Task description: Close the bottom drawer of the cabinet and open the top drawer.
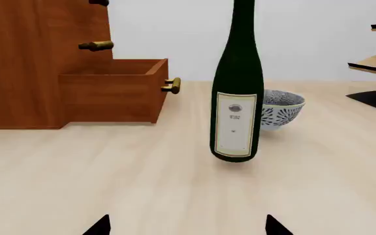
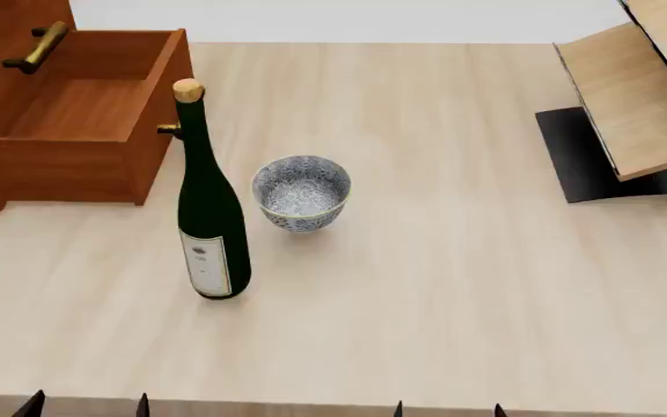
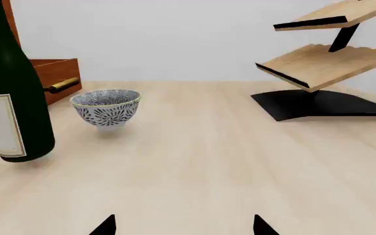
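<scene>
Pale wood table [image 2: 461, 287] fills my head view, and the cabinet [image 2: 9, 22] sits at its far left corner, the bottom drawer [image 2: 84, 130] pulled out, showing its bare floor. I can't see the top drawer. Far right stands a pale rack [image 2: 646, 87] on a black base. A dark wine bottle [image 2: 209, 217] stands upright near a patterned bowl [image 2: 300, 191]. My left fingers [image 1: 186, 227] and right fingers [image 3: 182, 226] are spread wide, holding nothing.
</scene>
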Controlling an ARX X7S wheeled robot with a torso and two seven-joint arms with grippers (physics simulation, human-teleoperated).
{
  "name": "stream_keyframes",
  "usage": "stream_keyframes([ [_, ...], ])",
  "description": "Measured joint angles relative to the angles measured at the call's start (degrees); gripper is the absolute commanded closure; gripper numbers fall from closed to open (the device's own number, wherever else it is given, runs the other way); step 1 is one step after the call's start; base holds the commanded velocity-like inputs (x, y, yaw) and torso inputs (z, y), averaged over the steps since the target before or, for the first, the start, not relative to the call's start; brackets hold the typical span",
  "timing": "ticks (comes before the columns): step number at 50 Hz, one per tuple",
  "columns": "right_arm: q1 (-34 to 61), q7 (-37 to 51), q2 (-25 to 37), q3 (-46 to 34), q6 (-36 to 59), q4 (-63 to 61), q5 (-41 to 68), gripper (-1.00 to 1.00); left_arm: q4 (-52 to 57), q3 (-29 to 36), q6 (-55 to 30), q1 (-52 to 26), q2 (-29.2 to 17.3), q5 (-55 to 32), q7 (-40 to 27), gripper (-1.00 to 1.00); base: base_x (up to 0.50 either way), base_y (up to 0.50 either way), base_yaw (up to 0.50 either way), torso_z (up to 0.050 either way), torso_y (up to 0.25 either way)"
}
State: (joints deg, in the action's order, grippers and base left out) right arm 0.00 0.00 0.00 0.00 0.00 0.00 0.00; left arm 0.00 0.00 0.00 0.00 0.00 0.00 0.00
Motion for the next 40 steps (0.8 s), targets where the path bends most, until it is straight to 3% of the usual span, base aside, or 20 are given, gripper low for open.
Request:
stream_keyframes([
  [14,0.3,1.8,1.3,-1.9,0.4,0.5,1.6,-1.00,0.5,1.9,-0.1,0.0,-1.3,-2.7,-1.4,-1.00,0.00,0.00,0.00,0.001,0.000],
  [40,1.2,5.0,3.9,-6.1,2.9,-0.6,3.1,-1.00,7.1,4.1,-1.6,0.5,-4.5,-7.8,-3.7,-1.00,0.00,0.00,0.00,0.050,0.000],
])
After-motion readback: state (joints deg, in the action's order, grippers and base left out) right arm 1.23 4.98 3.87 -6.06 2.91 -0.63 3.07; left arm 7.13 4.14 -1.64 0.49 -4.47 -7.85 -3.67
